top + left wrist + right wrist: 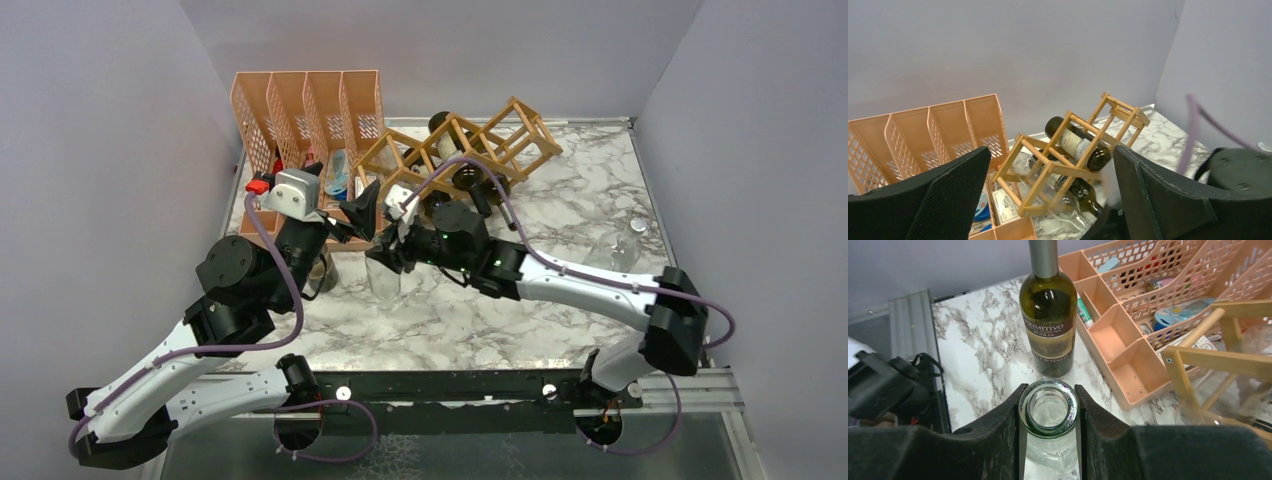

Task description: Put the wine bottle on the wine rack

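Observation:
My right gripper (385,252) (1048,410) is shut on the neck of an upright clear glass wine bottle (383,283) (1048,407), seen from above its open mouth. An upright dark wine bottle (1048,325) labelled Primitivo stands just beyond it, partly hidden by the left arm in the top view (322,272). The wooden wine rack (470,150) (1068,155) (1218,355) stands at the back and holds three dark bottles (1078,142) and a clear one (1068,210). My left gripper (362,208) (1050,150) is wide open and empty, facing the rack.
An orange perforated file organiser (305,110) (1128,340) (933,130) with small items stands at the back left, touching the rack's left end. Another clear bottle (622,248) stands at the right. Grey walls close in three sides.

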Robot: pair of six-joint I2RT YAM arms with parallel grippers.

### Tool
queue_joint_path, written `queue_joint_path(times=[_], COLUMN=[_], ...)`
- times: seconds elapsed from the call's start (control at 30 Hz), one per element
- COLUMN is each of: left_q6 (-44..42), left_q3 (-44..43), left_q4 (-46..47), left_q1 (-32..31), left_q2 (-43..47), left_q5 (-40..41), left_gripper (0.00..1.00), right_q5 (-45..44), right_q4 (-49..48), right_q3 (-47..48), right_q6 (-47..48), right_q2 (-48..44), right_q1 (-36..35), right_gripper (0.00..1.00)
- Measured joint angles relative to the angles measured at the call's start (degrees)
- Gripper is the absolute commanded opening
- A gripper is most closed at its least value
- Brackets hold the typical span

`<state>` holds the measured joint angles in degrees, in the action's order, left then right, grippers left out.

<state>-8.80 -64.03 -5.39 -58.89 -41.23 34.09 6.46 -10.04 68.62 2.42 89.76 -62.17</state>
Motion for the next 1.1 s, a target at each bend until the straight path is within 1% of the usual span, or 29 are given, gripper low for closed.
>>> queue_joint_path(times=[0.17,0.3,0.47,0.57,0.8,0.93,1.1], left_q6=[0.24,0.50,0.42,-0.02,0.07,2.16,3.56], left_q3=[0.92,2.21,3.93,5.14,10.40,14.47,19.41], left_q4=[0.07,-0.17,-0.22,0.42,3.61,6.69,10.93], left_q1=[0.00,0.00,0.00,0.00,0.00,0.00,0.00], left_q2=[-0.02,-0.37,-1.18,-1.51,-3.89,-7.08,-11.21], left_q5=[-0.59,-3.63,-6.95,-8.63,-14.05,-20.28,-31.85], left_gripper=[0.99,0.99,0.99,0.99,0.99,0.98,0.99], right_q5=[-0.98,-3.23,-11.28,-16.72,-27.17,-30.86,-33.46], right_q4=[3.39,7.82,15.98,21.27,30.64,34.05,36.70], right_q3=[-4.15,-6.16,-9.18,-9.70,-8.92,-6.58,-2.95], right_q6=[-1.44,-2.49,-4.26,-5.68,-8.66,-9.86,-11.52], right_q2=[-11.17,-19.76,-30.16,-34.56,-40.65,-40.94,-40.79], right_q1=[-0.02,-0.02,-0.04,-0.04,-0.02,-0.04,-0.04], right_gripper=[0.01,0.01,0.01,0.01,0.01,0.01,0.01])
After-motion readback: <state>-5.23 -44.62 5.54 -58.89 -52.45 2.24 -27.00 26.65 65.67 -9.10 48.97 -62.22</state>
